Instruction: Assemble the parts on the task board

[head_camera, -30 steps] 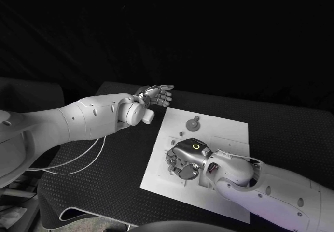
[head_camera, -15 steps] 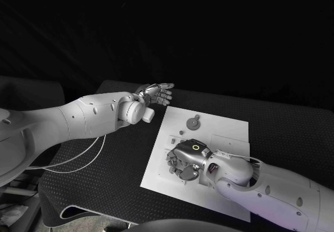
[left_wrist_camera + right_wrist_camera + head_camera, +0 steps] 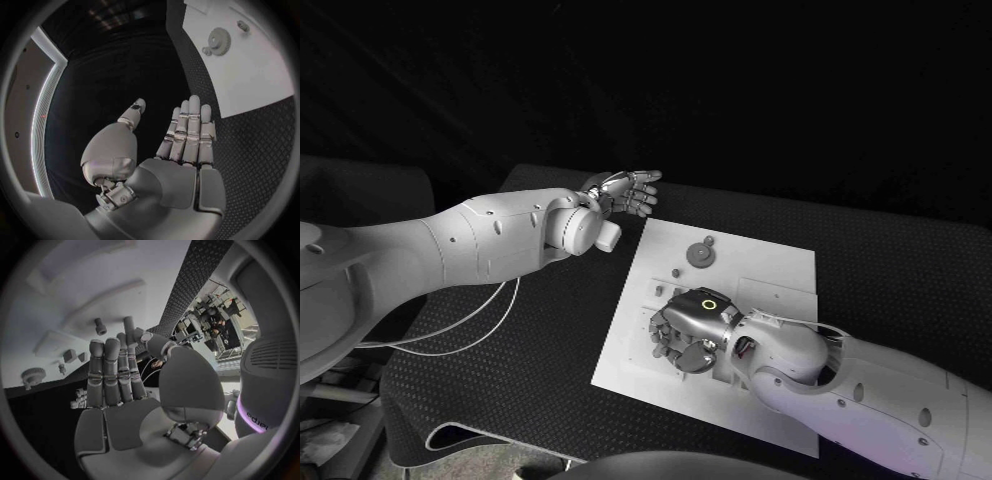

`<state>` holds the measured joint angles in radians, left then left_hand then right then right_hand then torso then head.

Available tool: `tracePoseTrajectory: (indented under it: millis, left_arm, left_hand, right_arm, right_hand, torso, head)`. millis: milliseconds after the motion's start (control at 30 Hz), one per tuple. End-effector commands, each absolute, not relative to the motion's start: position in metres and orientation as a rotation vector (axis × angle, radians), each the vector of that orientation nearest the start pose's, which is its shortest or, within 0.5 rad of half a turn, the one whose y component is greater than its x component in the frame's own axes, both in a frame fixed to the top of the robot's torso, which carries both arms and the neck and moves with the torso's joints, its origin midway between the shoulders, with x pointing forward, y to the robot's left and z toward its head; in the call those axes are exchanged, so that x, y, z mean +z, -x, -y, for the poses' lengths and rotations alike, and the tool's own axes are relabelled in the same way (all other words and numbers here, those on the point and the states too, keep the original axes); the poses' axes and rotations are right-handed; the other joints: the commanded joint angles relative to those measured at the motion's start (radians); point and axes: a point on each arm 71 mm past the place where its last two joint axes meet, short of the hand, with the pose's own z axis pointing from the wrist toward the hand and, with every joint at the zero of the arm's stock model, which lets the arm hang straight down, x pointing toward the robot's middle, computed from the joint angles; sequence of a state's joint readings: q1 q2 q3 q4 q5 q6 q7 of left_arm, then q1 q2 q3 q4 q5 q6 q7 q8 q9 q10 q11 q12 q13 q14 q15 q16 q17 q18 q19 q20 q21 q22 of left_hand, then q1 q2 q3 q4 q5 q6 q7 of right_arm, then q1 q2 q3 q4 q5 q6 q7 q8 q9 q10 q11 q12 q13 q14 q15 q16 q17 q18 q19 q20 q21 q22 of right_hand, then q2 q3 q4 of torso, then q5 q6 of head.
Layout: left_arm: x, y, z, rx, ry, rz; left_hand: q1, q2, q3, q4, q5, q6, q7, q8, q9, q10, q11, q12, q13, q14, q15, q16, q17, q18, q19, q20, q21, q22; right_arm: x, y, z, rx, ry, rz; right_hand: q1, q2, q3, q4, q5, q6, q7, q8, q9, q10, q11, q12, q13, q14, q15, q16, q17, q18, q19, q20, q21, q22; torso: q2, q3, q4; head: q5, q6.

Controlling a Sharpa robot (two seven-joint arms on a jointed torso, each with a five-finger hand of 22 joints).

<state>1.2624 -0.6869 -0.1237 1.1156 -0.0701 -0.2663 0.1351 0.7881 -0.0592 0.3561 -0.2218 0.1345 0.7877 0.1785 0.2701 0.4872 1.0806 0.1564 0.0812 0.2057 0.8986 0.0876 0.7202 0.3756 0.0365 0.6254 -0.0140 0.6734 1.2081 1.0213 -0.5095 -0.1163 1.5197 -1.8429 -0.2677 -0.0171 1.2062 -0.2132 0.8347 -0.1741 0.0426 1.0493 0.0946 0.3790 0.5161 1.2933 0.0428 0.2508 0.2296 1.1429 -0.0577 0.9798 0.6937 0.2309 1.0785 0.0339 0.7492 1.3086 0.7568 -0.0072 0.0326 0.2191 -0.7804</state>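
Bench, black and textured, carries the white task board at its middle. The right arm lies across the board's near half, and the right hand hangs low over the board's left part, palm down. In the right wrist view its fingers stand straight and close side by side, the thumb apart from them, with a small cylindrical part held between thumb and fingertips (whether the fingertips touch the board I cannot tell). The left hand is raised off the board, beyond its far left corner, over the bench. Its fingers are stretched out flat and together, the thumb held off to the side, and they hold and touch nothing. On the far part of the board lies a gear-shaped part, toothed rim plain in the left wrist view, with a smaller round part just beyond it and another small part just beside it on the near side. A few smaller parts stand close to the right hand's fingertips.
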Motion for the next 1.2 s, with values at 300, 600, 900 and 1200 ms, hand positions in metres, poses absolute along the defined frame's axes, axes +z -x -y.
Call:
tracePoseTrajectory:
  millis: [300,600,900,1200]
  left_arm:
    - [-0.209,-0.557,-0.255,-1.167,1.185,-1.583]
    - [-0.209,-0.557,-0.254,-1.167,1.185,-1.584]
    - [-0.21,-0.557,-0.255,-1.168,1.186,-1.586]
    - [-0.21,-0.557,-0.254,-1.174,1.184,-1.592]
  left_hand:
    - [-0.005,0.001,0.004,0.003,-0.003,-0.006,0.0,0.006,-0.001,-0.002,-0.005,0.004,-0.002,-0.003,0.001,-0.004,0.002,0.014,-0.003,0.002,-0.006,0.002]
    - [-0.006,0.001,0.004,0.003,-0.003,-0.006,0.001,0.006,-0.002,-0.002,-0.005,0.004,-0.002,-0.003,0.001,-0.005,0.003,0.014,-0.003,0.003,-0.006,0.002]
    - [-0.006,0.001,0.004,0.002,-0.003,-0.007,0.0,0.006,-0.002,-0.002,-0.004,0.004,-0.002,-0.004,0.001,-0.005,0.004,0.014,-0.004,0.003,-0.006,0.003]
    - [-0.006,0.001,0.006,0.002,-0.002,-0.008,0.0,0.007,-0.003,-0.003,-0.004,0.004,-0.003,0.003,-0.001,-0.002,0.008,0.014,-0.002,0.002,-0.006,0.004]
  right_arm:
    - [-0.279,-0.39,0.022,0.897,0.793,-1.664]
    - [-0.286,-0.385,0.017,0.903,0.809,-1.67]
    - [-0.286,-0.385,0.018,0.932,0.776,-1.689]
    - [-0.286,-0.387,0.022,0.952,0.737,-1.689]
  right_hand:
    - [0.009,0.008,0.006,-0.001,0.006,0.007,0.002,0.003,0.001,0.001,0.002,0.005,0.002,0.002,-0.002,-0.002,-0.003,0.031,0.002,-0.002,0.001,0.007]
    - [0.005,0.008,0.007,-0.005,0.006,0.004,0.003,0.0,0.001,-0.003,0.003,0.003,0.001,0.0,-0.001,-0.002,-0.006,0.031,-0.001,-0.001,-0.001,0.008]
    - [-0.024,-0.023,0.012,-0.008,0.006,-0.026,0.016,-0.021,-0.005,-0.038,0.016,-0.014,-0.007,-0.004,0.009,-0.001,-0.017,0.031,-0.008,0.005,-0.005,0.01]
    - [-0.105,-0.057,-0.121,-0.029,0.015,-0.124,0.061,-0.08,-0.03,-0.145,0.054,-0.062,-0.037,0.0,0.043,0.033,-0.025,0.031,-0.006,0.004,0.014,0.021]
  torso:
    - [0.0,-0.0007,-0.0003]
    - [0.0,0.0001,0.0009]
    - [-0.001,-0.0009,-0.0008]
    - [-0.001,-0.0006,-0.0003]
  head:
    - [0.001,-0.003]
    - [0.001,-0.005]
    - [0.0,-0.002]
    - [-0.002,0.001]
